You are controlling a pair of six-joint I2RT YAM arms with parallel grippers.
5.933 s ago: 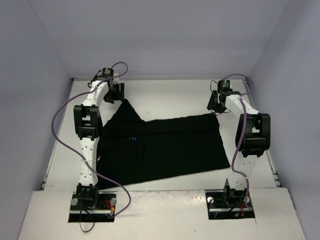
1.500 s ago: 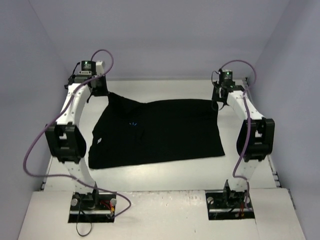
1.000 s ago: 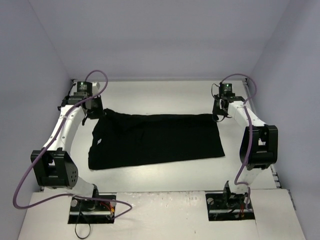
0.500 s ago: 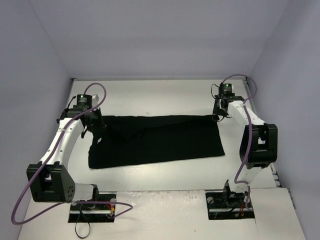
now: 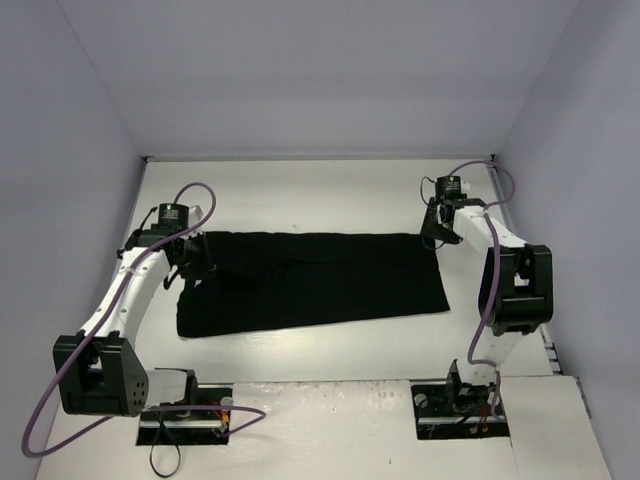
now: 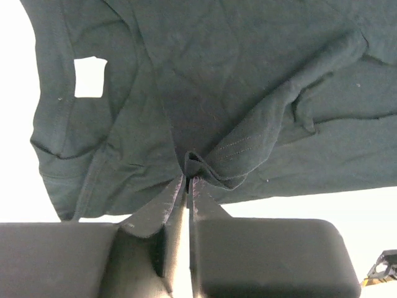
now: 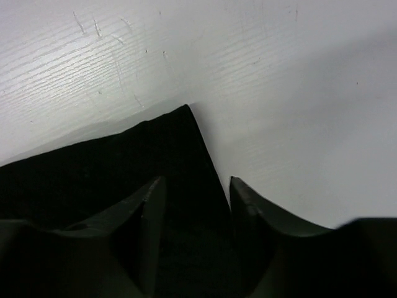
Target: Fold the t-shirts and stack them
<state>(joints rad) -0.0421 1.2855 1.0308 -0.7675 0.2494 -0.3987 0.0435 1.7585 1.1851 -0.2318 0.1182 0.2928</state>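
Left gripper [image 6: 188, 178]: clamped on a bunched fold of the shirt [image 6: 205, 93], at its left end.
Right gripper [image 7: 196, 183]: jaws apart, straddling the far right corner and gripping nothing.
Shirt position: mid-table, a wide flat band between the two grippers.
Risk: a one-sided pull would likely skew the fold, and limp cloth may slip from the pinch.
Material: soft black knit, stitched hems, creased; table [image 5: 330, 195] is smooth and white.

The t-shirt [image 6: 248, 81] runs past the left wrist view's top edge, and its pinched fold shows at the left claw's tips.
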